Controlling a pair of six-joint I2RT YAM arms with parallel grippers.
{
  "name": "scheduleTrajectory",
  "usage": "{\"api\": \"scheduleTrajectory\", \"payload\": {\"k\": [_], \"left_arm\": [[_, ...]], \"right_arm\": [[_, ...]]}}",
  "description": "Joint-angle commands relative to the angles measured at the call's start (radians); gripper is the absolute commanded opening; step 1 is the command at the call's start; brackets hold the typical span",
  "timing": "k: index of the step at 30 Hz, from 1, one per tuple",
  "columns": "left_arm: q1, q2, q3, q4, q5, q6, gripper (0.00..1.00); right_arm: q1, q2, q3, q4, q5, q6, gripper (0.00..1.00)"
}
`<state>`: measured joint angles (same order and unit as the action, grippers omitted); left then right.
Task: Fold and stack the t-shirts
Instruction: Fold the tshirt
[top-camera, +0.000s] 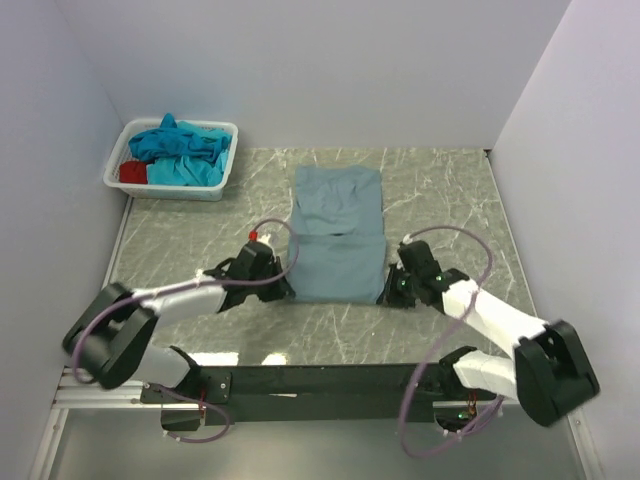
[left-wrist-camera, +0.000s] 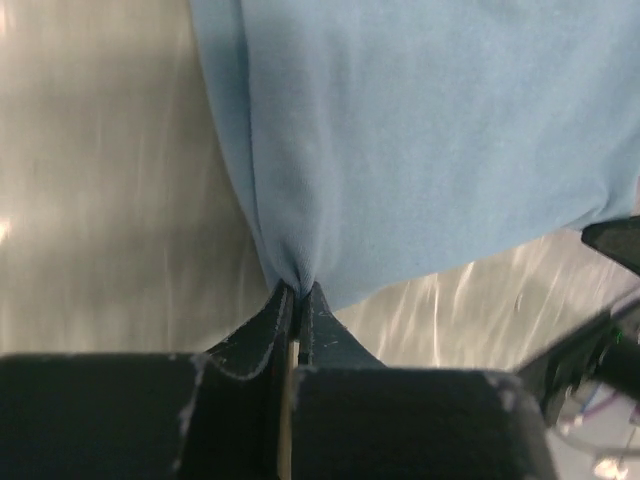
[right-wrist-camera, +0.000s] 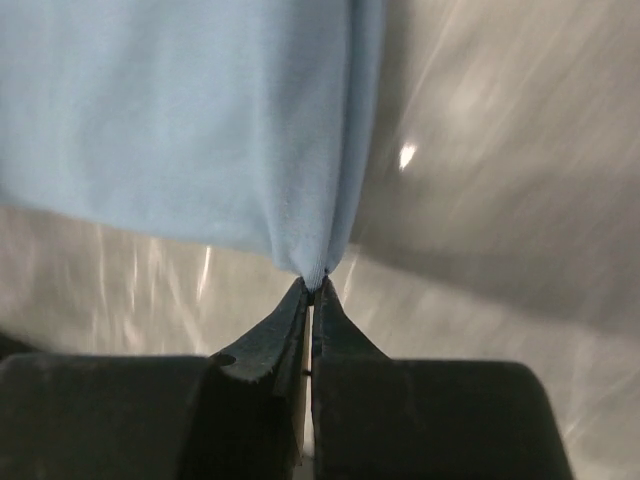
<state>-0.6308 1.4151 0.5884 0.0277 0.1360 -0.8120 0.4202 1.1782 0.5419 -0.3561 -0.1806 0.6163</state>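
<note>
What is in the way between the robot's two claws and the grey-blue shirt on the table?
Nothing visible. The left gripper and the right gripper are each shut on a near corner of the grey-blue shirt, with the cloth bunched in the pinch. Nothing lies on top of the shirt either.

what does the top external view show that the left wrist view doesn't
Only the top external view: the white basket in the far left corner, holding turquoise shirts and a red shirt, and the full outline of the grey-blue shirt. Only the left wrist view: close up, the left end effector shut on a corner of that shirt, with the cloth bunched at its tips. Both: the grey-blue shirt, the marble table and the left end effector.
</note>
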Motion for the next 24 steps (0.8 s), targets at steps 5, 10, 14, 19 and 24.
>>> {"api": "scheduleTrajectory", "payload": {"k": [5,10,14,19,24], "left_arm": [[-0.148,-0.414,-0.11,-0.227,-0.131,-0.216,0.01],[-0.153,-0.481,-0.076,-0.218,-0.274,-0.187,0.0],[-0.147,-0.363,0.077,-0.235,-0.38,-0.115,0.0],[-0.042,-0.251,0.189,-0.169,-0.356,-0.026,0.0],[0.069,-0.142,0.303,-0.06,-0.269,0.043,0.0]], "right_arm": [[0.098,-0.297,-0.008,-0.279,-0.019,0.103,0.0],[0.088,-0.299,0.098,-0.271,0.111,0.037,0.0],[0.062,-0.204,0.249,-0.23,0.216,-0.024,0.0],[-0.001,-0.078,0.395,-0.146,0.265,-0.105,0.0],[-0.115,0.032,0.512,-0.097,0.163,-0.156,0.0]]}}
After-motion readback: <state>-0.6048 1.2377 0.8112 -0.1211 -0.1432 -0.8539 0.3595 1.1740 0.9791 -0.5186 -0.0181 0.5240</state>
